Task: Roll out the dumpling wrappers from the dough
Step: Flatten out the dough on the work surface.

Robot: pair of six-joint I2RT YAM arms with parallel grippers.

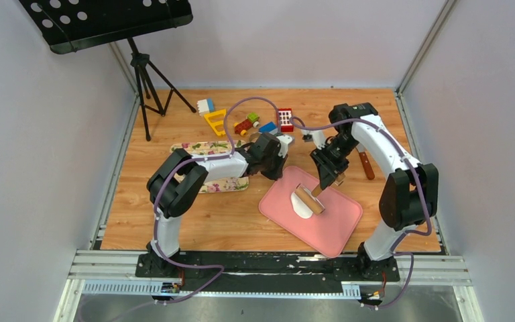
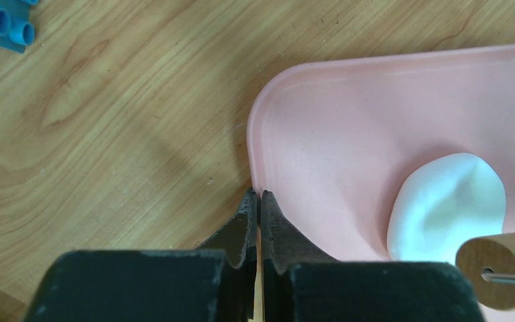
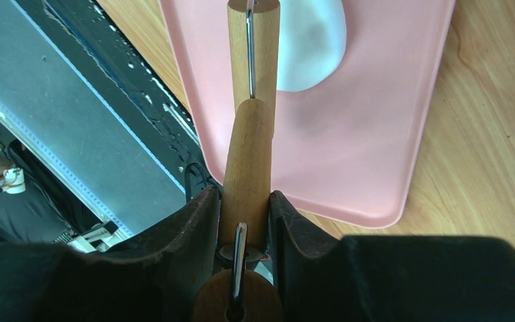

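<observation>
The right gripper [image 3: 245, 201] clamps the handle of a small wooden rolling pin [image 3: 247, 157] whose roller rests on the flattened soft white dough [image 2: 442, 201] on a pink rectangular mat [image 2: 349, 114], while the left gripper [image 2: 259, 198], fingers pressed together, sits at the mat's edge.

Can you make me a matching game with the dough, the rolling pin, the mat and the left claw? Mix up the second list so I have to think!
Things:
1. dough
2. rolling pin
3. mat
4. left gripper

What fits:
A. pink, lying on the wooden table
B. shut, with its tips at the mat's edge
C. white, lying on the mat
D. wooden, held by the right gripper

Pairs: 1-C, 2-D, 3-A, 4-B
</observation>
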